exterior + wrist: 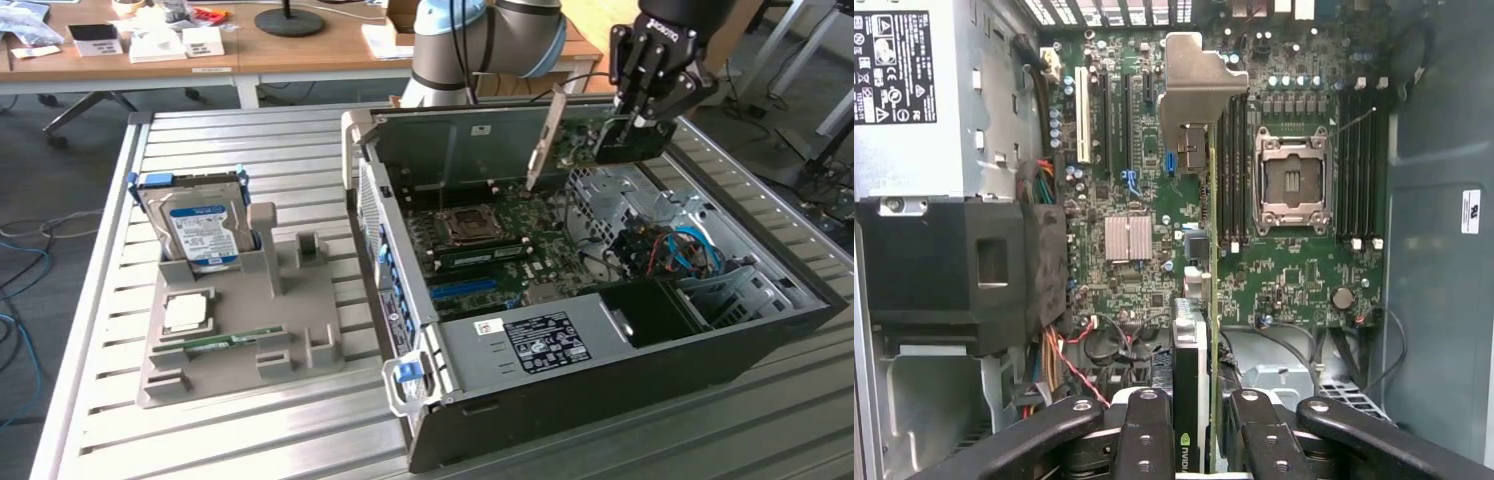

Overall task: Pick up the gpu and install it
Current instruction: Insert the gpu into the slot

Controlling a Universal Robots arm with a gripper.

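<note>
Pinching the gpu (pixel 587 140) edge-on above the motherboard (pixel 1284 275), the jaws should, I think, hold it upright and parallel to the slots (pixel 1124 110).

You've got the gpu (pixel 587 135) held over the motherboard (pixel 507 235), standing on edge with its thin side toward it: a flat green-and-black card, long silver bracket (pixel 541 140) at one end, clamped in the gripper (pixel 635 125)
</note>
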